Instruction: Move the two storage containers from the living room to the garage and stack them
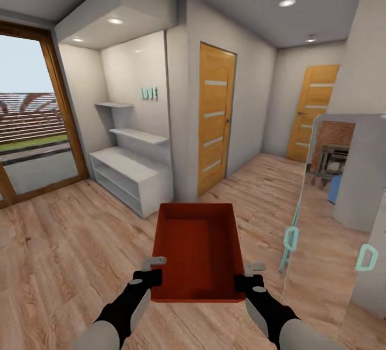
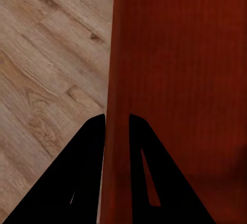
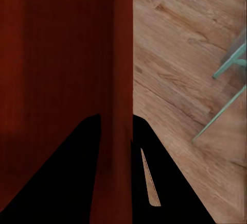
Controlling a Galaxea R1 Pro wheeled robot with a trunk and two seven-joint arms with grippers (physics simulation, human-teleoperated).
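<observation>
Carrying one red-orange storage container (image 1: pixel 196 251) level above light wood-plank flooring (image 1: pixel 64 243), left end effector (image 1: pixel 152 268) clamped on its left wall, right end effector (image 1: pixel 250 275) clamped on its right wall, facing wooden doors (image 1: pixel 215 117).

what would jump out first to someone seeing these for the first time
The red-orange storage container dominates, held up above the light wood-plank floor in the middle foreground, with the left gripper and right gripper each clamping a side wall. Beyond it stand two orange wooden doors and a white shelf unit at left.
</observation>
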